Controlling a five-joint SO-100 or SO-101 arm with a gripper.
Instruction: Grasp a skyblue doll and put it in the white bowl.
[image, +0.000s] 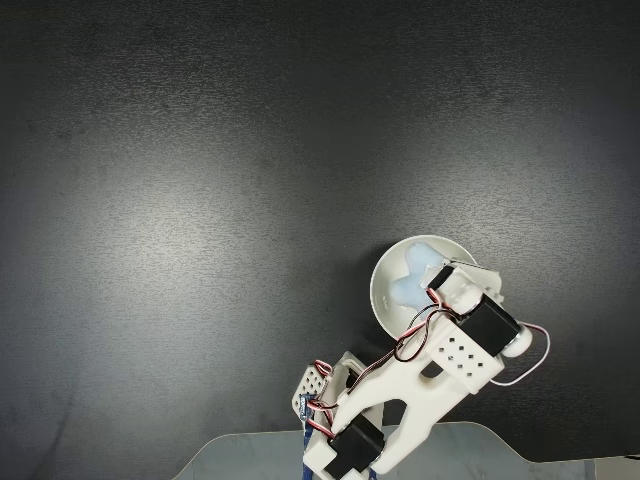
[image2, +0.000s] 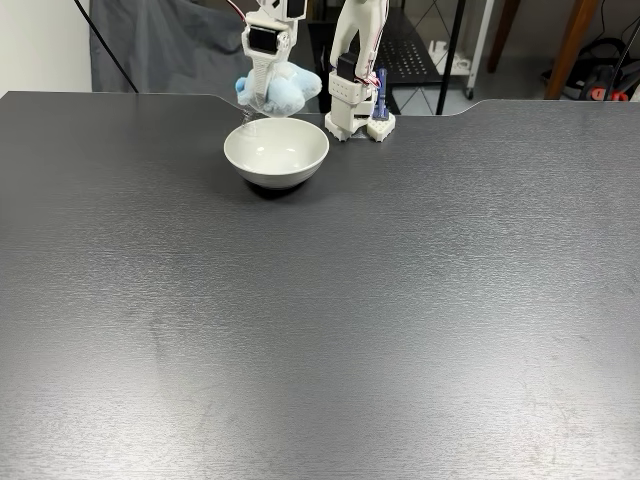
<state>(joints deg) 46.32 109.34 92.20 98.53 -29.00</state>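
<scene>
The skyblue doll (image2: 288, 90), a fluffy pale-blue plush, hangs just above the white bowl (image2: 278, 168) at the far side of the table. My gripper (image2: 266, 98) is shut on it from above. In the top-down fixed view the doll (image: 413, 270) lies inside the outline of the bowl (image: 379, 290), and my gripper (image: 428, 283) reaches in from the lower right, covering the bowl's right part. Nothing else shows inside the bowl. The doll is clear of the bowl's rim and floor.
The arm's white base (image2: 355, 115) stands just right of the bowl at the table's far edge (image2: 430, 108). The dark table (image2: 320, 320) stretches wide toward the camera. Chair legs and cables lie behind the table.
</scene>
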